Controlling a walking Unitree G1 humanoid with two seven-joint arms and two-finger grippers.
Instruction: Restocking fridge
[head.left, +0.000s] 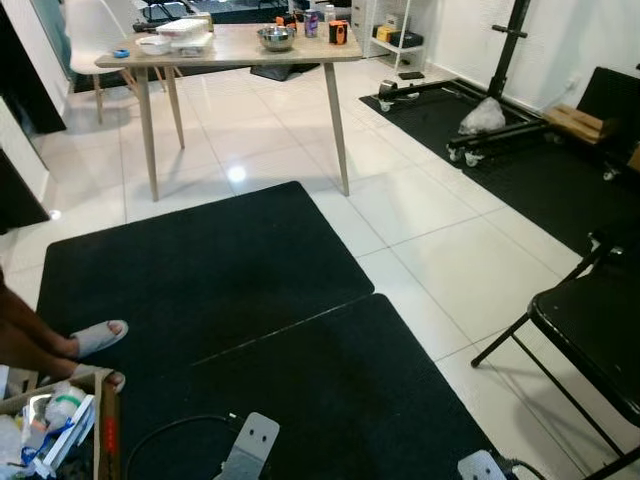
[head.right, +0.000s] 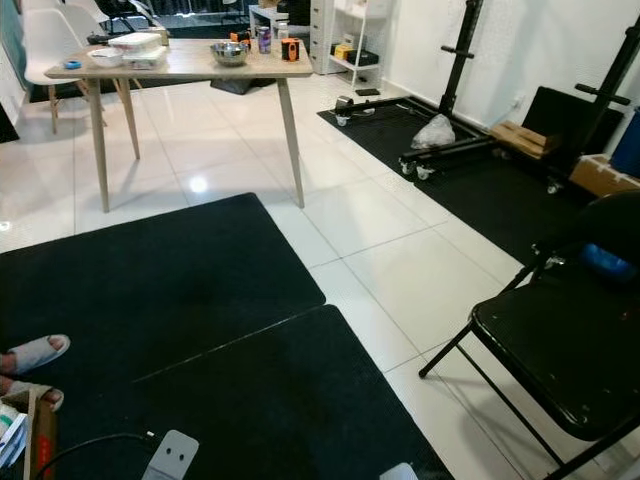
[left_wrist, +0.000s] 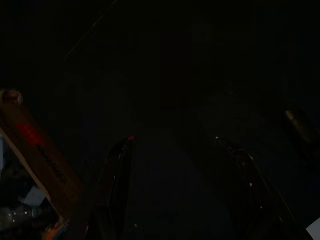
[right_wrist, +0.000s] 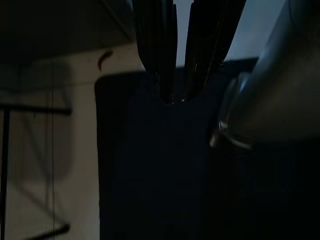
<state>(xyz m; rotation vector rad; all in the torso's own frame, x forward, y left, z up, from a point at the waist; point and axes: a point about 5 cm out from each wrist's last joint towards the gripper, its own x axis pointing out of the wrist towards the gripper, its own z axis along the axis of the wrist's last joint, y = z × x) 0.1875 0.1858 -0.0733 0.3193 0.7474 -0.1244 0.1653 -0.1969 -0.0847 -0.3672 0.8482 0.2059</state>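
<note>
- Nothing is judged restocked yet; no fridge is seen.
- Supplies are seen in a cardboard box (head.left: 60, 425) at seven o'clock on the black mat (head.left: 200, 270).
- More containers are left on the table (head.left: 230, 48) at twelve o'clock.
- The left gripper (left_wrist: 175, 185) is spread open, empty.
- The right gripper (right_wrist: 177, 95) is nearly closed, holding nothing.

Floor (head.left: 440, 250): glossy white tile, reflective. Mats (head.left: 200, 270): matt black, fine-textured. Far desk (head.left: 240, 50): pale wood top and legs; metal bowl (head.left: 276, 38) on it, shiny. Right chair (head.right: 570, 350): black, slightly glossy seat, metal frame. Near-left box (head.left: 100, 420): brown cardboard.
</note>
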